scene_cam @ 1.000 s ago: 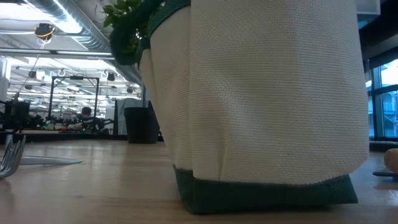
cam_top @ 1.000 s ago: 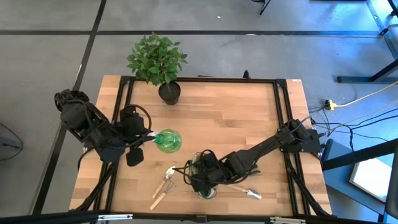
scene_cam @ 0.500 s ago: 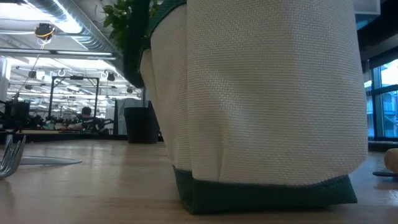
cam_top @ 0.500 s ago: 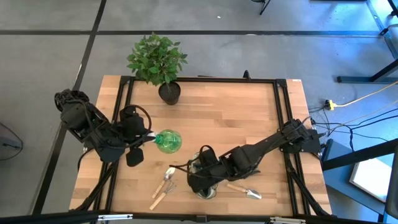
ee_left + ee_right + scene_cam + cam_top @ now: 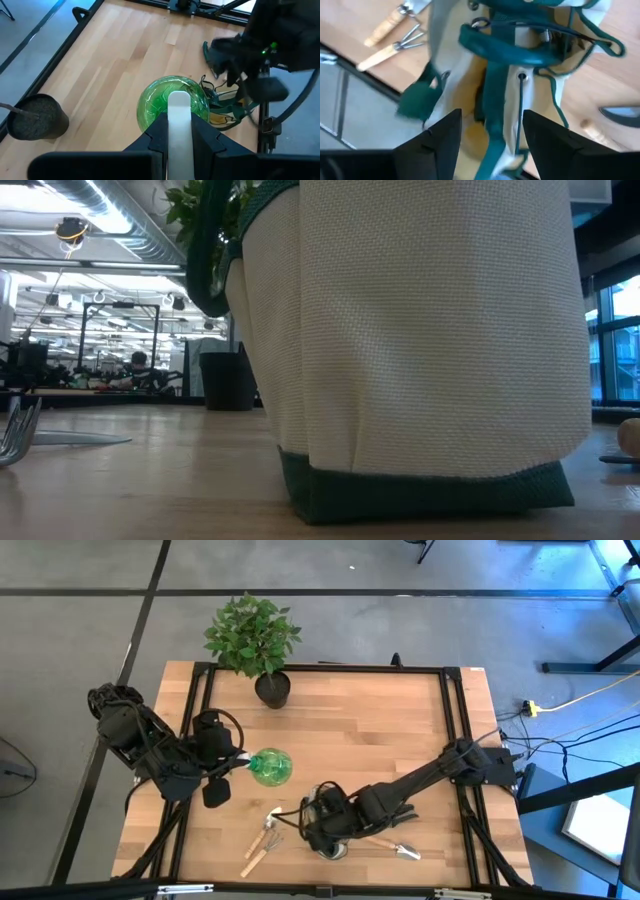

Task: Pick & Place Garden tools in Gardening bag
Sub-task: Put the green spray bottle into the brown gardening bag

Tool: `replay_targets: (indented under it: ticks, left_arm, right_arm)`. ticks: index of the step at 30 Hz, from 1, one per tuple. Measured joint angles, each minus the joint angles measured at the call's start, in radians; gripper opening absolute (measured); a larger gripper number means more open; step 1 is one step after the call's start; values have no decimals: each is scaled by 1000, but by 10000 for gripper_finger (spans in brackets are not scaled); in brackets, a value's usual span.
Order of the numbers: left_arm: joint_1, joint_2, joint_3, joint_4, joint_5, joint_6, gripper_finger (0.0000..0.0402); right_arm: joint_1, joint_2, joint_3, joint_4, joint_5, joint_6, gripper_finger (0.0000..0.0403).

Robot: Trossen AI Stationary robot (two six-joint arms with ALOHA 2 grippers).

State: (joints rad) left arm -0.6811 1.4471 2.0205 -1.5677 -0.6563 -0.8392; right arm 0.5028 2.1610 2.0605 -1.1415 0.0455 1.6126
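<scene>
On the wooden table, nearest the front edge, we see our right gripper with fingers apart, over the gardening bag. Two wooden-handled tools lie just beside it. Farther back, our left gripper is clamped on the spray bottle. We judge the next move must close our right gripper at the bag's mouth.

Work surface: a light wooden plank table with a black metal frame along its edges. At the far edge stands a leafy plant in a black pot. Near the front edge sits the gardening bag, cream fabric with green base trim. Left of the bag lie two wooden-handled tools, side by side. Right of the bag lies a wooden-handled trowel.
</scene>
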Motion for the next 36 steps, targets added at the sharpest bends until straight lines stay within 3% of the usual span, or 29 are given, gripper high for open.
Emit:
replay_targets:
  ticks: [11, 21, 36]
  left_arm:
    - [0, 0, 0, 0, 0, 8, 38]
    - [0, 0, 0, -2, 5, 15, 38]
    - [0, 0, 0, -3, 22, 15, 38]
  right_arm:
    - [-17, 19, -2, -15, 105, 48, 211]
    - [-25, 92, -2, 32, 14, 26, 211]
    - [-34, 120, -1, 37, 85, 91, 209]
